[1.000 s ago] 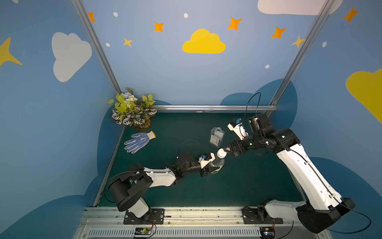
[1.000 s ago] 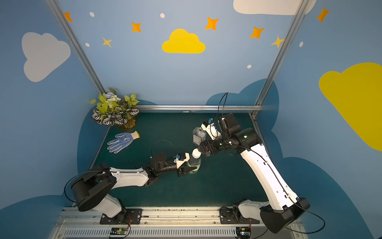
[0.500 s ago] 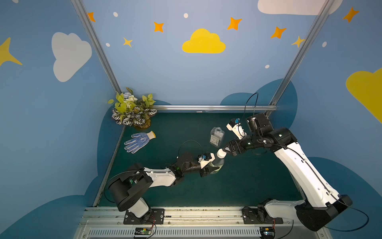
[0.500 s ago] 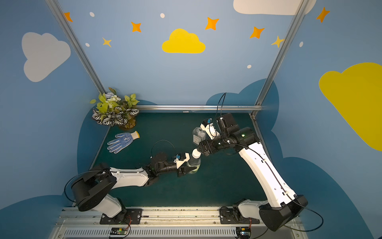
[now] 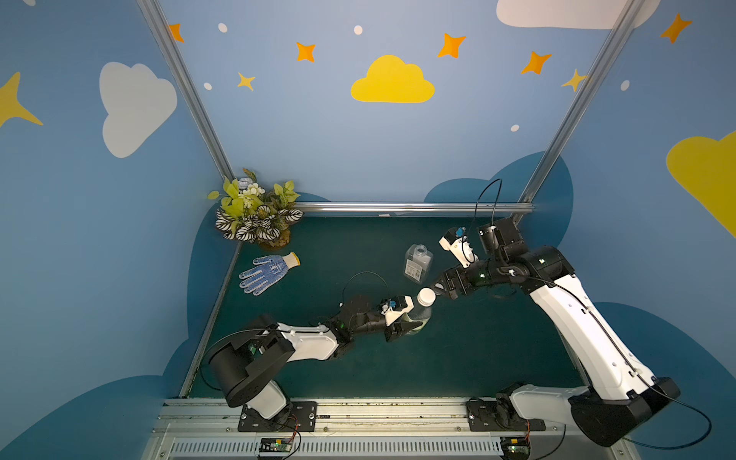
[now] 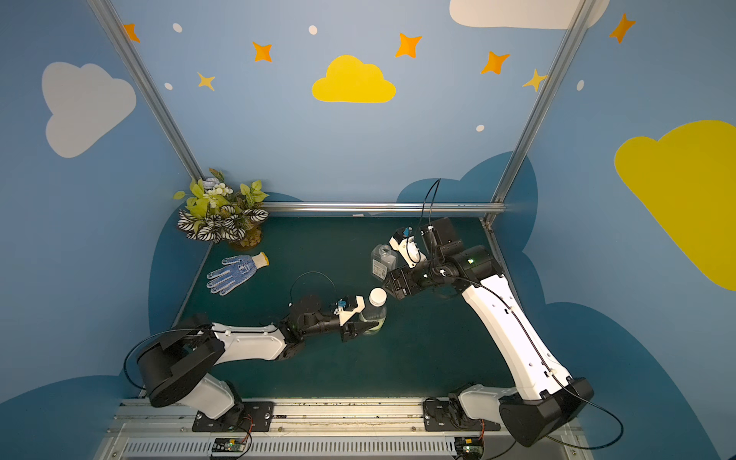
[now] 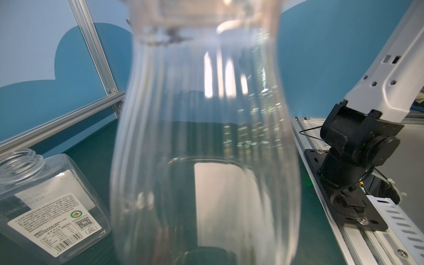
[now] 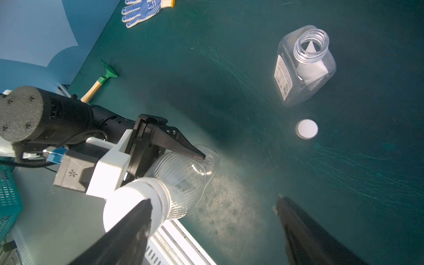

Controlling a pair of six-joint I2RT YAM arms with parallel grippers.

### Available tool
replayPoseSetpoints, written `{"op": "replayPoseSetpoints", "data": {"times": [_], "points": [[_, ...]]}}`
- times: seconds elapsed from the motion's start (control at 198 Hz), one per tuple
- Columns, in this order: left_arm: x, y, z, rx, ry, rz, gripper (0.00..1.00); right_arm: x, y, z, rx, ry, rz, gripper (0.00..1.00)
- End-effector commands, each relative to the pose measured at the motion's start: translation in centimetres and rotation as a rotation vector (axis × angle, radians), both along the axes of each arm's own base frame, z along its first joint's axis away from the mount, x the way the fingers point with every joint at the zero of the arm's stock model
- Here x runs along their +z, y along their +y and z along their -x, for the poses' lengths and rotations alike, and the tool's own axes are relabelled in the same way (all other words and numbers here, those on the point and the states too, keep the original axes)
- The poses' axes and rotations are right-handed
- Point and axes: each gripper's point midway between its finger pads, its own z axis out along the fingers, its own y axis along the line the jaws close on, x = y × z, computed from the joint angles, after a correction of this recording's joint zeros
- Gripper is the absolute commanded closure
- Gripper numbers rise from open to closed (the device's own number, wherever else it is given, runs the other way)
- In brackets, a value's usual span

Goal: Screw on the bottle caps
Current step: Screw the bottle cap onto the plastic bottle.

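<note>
Gleaming ribbed clear bottle (image 8: 181,179), white cap (image 8: 121,204)

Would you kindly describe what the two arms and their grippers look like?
The left arm and right arm have white shells, black joints and thin black cables. The left gripper and right gripper have black tapering fingers, a white mount and a blue connector.

bare mat (image 5: 478,358) along base rail (image 5: 398,410); square bottle (image 5: 418,263), loose cap (image 8: 306,129) beside right gripper (image 8: 213,199)
</note>
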Motion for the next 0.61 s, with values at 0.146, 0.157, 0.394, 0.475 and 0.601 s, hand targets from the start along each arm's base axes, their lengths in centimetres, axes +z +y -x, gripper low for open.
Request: {"op": "replayPoseSetpoints", "data": {"times": [0.146, 0.157, 0.394, 0.475, 0.601], "points": [[1.4, -0.1, -0.1, 0.004, -0.034, 0.04, 0.72, 2.5, 0.6, 1.3, 0.053, -0.053, -0.077, 0.1], [1.4, -0.1, -0.1, 0.004, -0.033, 0.04, 0.72, 2.4, 0.6, 1.3, 0.057, -0.052, -0.078, 0.1], [1.5, -0.3, -0.1, -0.002, -0.021, 0.038, 0.72, 2.3, 0.1, 1.7, 0.066, -0.104, -0.027, 0.1], [1.4, -0.3, -0.1, -0.007, -0.001, 0.037, 0.72, 3.9, -0.1, 2.4, 0.129, -0.174, -0.019, 0.14], [1.9, -0.5, 0.7, -0.05, 0.03, 0.055, 0.72, 4.9, -0.1, 5.1, 0.316, -0.251, -0.009, 0.14]]}}
